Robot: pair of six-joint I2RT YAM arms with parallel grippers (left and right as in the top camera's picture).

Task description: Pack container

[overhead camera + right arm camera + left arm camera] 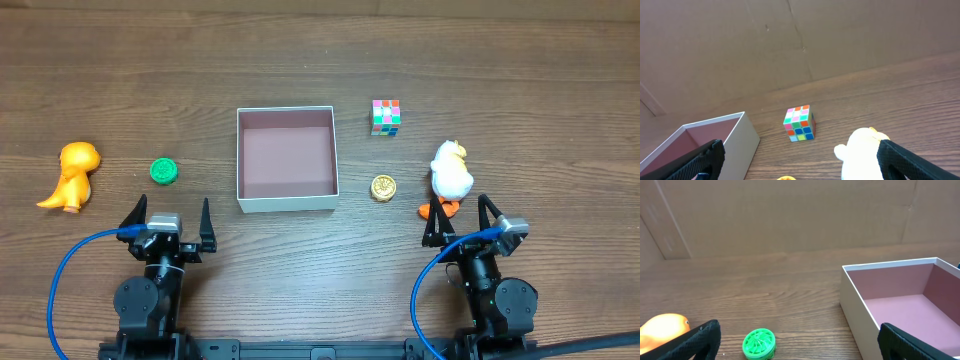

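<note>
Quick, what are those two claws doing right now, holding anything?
Left gripper: open, holding nothing.
Right gripper: open, holding nothing.

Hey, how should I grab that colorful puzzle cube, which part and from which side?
Pinch the puzzle cube across two opposite flat side faces, coming straight down from above. It sits flat on the table with free space all round, so a finger fits on each side.

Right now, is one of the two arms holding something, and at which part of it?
Nothing is held. The left gripper and the right gripper both stand wide open and grip nothing.
</note>
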